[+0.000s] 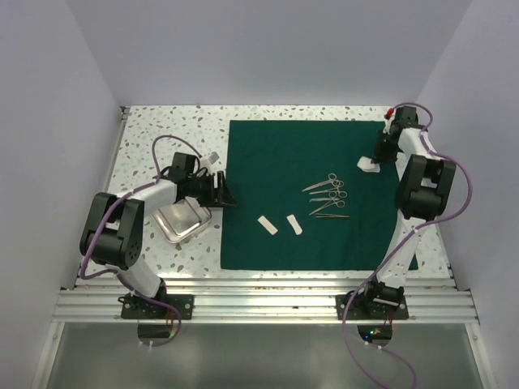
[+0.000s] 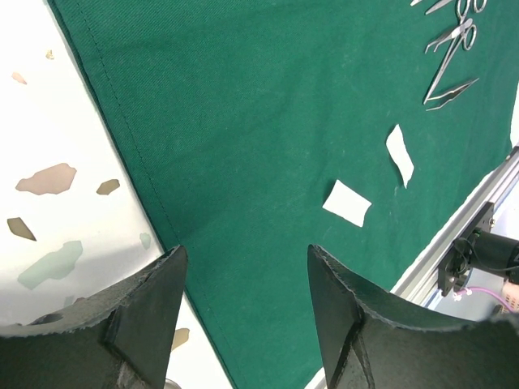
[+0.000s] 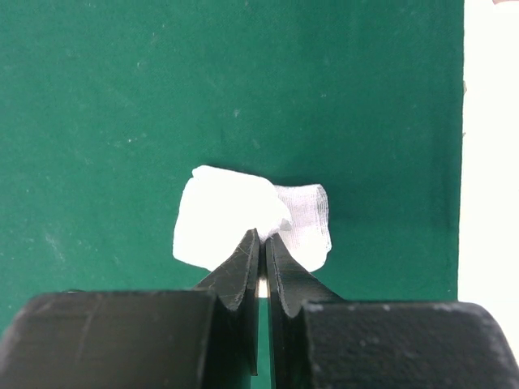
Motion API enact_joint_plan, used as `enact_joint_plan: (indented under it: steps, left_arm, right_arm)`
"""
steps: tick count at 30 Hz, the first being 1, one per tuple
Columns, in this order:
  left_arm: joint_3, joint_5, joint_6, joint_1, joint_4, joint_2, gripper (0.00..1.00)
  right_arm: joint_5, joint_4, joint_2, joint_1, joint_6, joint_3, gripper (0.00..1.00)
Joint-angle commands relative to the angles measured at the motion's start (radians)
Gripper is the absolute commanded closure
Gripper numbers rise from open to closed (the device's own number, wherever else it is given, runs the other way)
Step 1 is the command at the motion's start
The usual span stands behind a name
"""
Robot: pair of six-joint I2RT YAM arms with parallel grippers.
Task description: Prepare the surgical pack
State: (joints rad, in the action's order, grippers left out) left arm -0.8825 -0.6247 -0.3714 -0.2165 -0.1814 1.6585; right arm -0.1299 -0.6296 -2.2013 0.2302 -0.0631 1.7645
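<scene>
A dark green cloth (image 1: 308, 162) is spread flat on the speckled counter (image 1: 162, 138). Steel scissors (image 1: 328, 196) are laid near its middle, with two flat gauze pads (image 1: 268, 224) just beside them. The left pincer (image 2: 243, 258) is held wide and empty over the cloth's left edge, near a metal tray (image 1: 182, 220). The right pincer (image 3: 262, 243) is closed narrow, and a crumpled gauze pad (image 3: 235, 219) seems pinched at its tips, toward the cloth's far right.

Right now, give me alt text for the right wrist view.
The right claw is shut, its tips pinching the near edge of a white gauze over the green drape. A strip of white table shows at the right edge.
</scene>
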Motion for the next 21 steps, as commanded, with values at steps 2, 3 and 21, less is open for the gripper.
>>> enact_joint_plan:
  steps: [2, 3, 21]
  left_arm:
    - [-0.029, -0.006, 0.042, 0.006, -0.001, 0.000, 0.34]
    - [-0.027, -0.007, 0.042, 0.006, -0.001, -0.003, 0.34]
    - [-0.035, -0.012, 0.045, 0.006, -0.003, -0.013, 0.34]
  right_arm:
    - [0.018, -0.008, -0.001, 0.003, 0.022, 0.055, 1.00]
    - [0.024, -0.009, -0.003, 0.003, 0.019, 0.055, 1.00]
    - [0.075, -0.047, -0.028, 0.001, 0.028, 0.078, 0.94]
